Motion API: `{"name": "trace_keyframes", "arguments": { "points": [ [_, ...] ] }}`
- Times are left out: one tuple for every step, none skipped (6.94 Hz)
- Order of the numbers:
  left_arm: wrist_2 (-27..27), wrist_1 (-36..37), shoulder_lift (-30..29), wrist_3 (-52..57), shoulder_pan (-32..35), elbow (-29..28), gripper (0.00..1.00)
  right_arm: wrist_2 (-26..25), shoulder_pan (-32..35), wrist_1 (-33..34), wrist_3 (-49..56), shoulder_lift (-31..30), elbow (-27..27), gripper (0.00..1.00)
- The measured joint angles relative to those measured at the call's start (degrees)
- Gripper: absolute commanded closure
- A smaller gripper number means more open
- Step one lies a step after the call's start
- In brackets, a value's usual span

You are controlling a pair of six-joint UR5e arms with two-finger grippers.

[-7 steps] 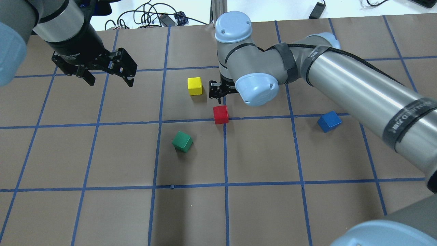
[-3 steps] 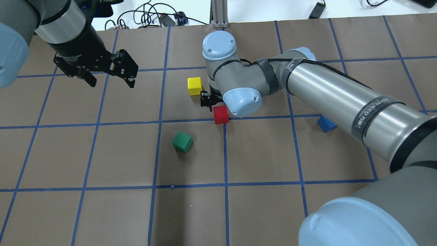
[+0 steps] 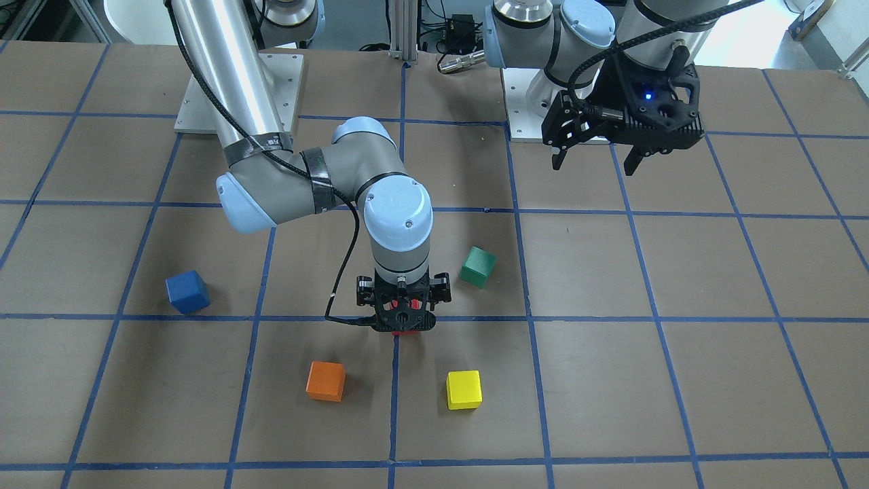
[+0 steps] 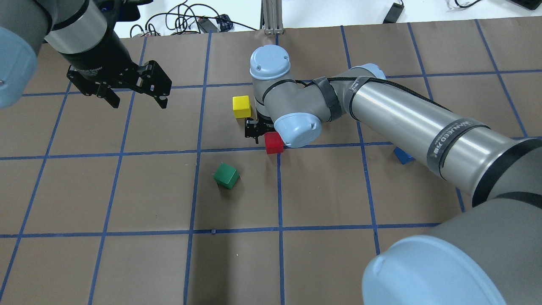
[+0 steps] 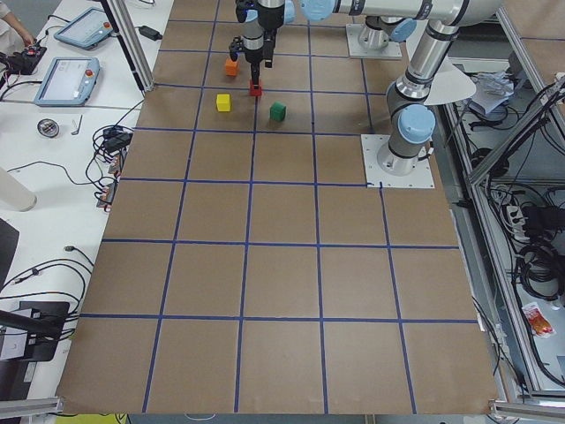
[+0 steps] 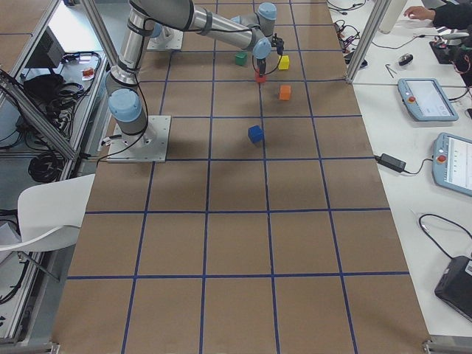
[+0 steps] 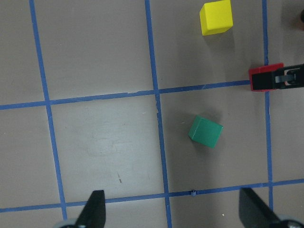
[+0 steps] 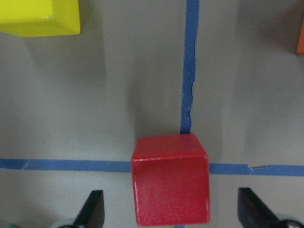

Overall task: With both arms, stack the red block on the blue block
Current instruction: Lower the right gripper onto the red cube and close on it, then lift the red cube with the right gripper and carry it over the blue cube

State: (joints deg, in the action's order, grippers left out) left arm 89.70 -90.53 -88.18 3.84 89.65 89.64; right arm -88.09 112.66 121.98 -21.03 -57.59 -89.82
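The red block (image 4: 274,143) sits on a blue tape line near the table's middle. My right gripper (image 3: 404,324) hangs straight down over it, open. In the right wrist view the red block (image 8: 171,183) lies between the two open fingertips (image 8: 95,209), untouched. The blue block (image 3: 187,292) rests apart on the table on my right side. In the overhead view the blue block (image 4: 403,157) is mostly hidden behind the right forearm. My left gripper (image 4: 136,97) is open and empty, high above the far left of the table.
A yellow block (image 4: 241,106) lies just beyond the red one. A green block (image 4: 226,176) lies nearer me, to the left. An orange block (image 3: 326,380) lies beyond the red one and is hidden in the overhead view. Cables (image 4: 186,21) lie past the far edge.
My right arm has swung in and brought its open gripper from just beyond the red block to directly over it, now covering most of the blue block from overhead. The left arm stayed put.
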Motion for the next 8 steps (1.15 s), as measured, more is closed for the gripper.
{"name": "trace_keyframes", "arguments": {
  "points": [
    [0.13,0.0,-0.03,-0.27,0.0,-0.04,0.0,0.11,0.01,0.06,0.0,0.31,-0.03,0.35],
    [0.31,0.02,-0.05,-0.36,0.0,-0.06,0.0,0.1,0.01,0.07,0.01,0.49,-0.09,0.66],
    [0.39,0.06,-0.12,-0.4,0.0,-0.22,0.0,-0.06,0.01,0.02,0.19,0.59,-0.13,0.96],
    [0.32,0.08,-0.2,-0.41,-0.01,-0.45,0.0,-0.34,0.01,-0.03,0.5,0.59,-0.14,1.0],
    [0.08,0.09,-0.31,-0.46,-0.03,-0.65,0.0,-0.5,0.0,-0.1,0.72,0.5,-0.07,1.0],
    [-0.09,0.15,-0.36,-0.53,-0.07,-0.81,0.0,-0.65,-0.09,-0.39,0.84,0.03,0.16,1.0],
    [-0.15,0.29,-0.37,-0.55,-0.16,-0.9,0.0,-0.8,-0.45,-1.46,0.88,-1.33,0.77,1.0],
    [-0.2,0.38,-0.36,-0.52,-0.22,-0.93,0.0,-0.87,-1.37,-3.97,0.9,-3.57,1.68,1.0]
  ]
}}
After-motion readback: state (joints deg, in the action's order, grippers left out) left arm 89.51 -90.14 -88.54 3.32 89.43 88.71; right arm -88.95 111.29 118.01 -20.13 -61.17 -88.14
